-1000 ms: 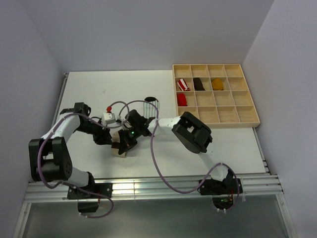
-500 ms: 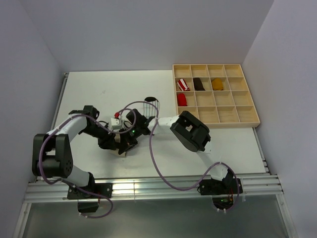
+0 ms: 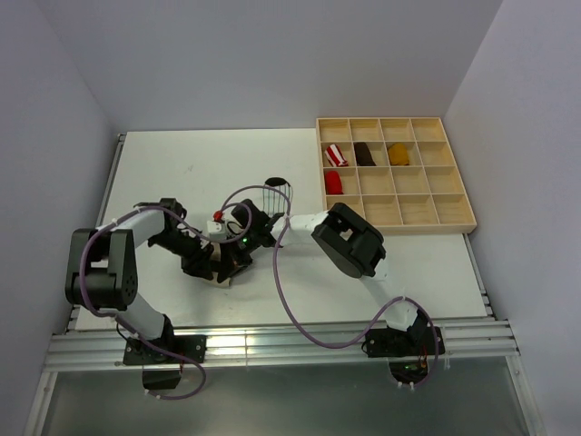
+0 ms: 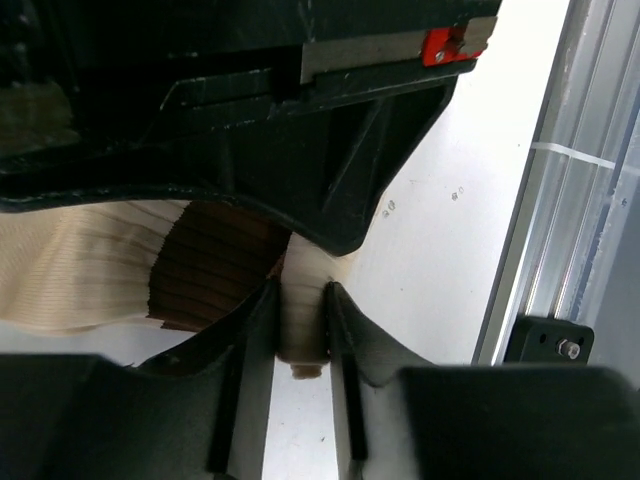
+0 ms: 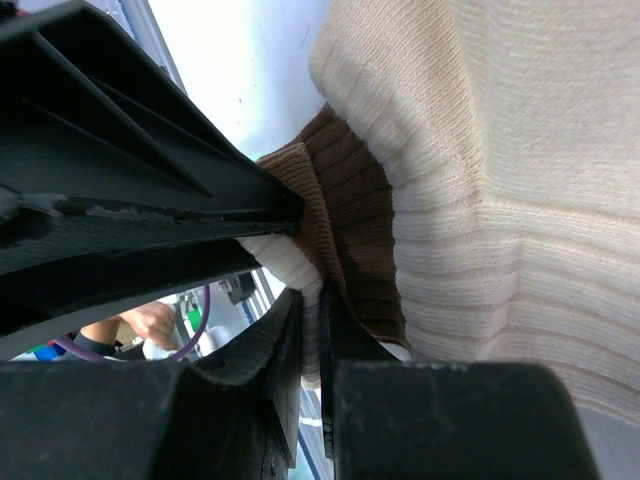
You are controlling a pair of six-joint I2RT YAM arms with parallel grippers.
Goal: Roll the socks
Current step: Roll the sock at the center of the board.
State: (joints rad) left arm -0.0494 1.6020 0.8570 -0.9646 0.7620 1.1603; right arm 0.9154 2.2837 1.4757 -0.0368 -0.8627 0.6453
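Left gripper (image 4: 300,305), now further in, pinches the brown-banded cream knit sock (image 5: 500,150); right gripper (image 5: 312,330) stays clamped on it.

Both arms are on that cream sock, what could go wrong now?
The left gripper and right gripper each pinch only a thin fold of the cream sock; it may slip free and unroll.
The two grippers crowd together and could collide.
The striped sock lies in the organizer, already put away.

Left claw (image 4: 300,305) and right claw (image 5: 310,310), tip to tip, both pinch the sock (image 5: 480,150).
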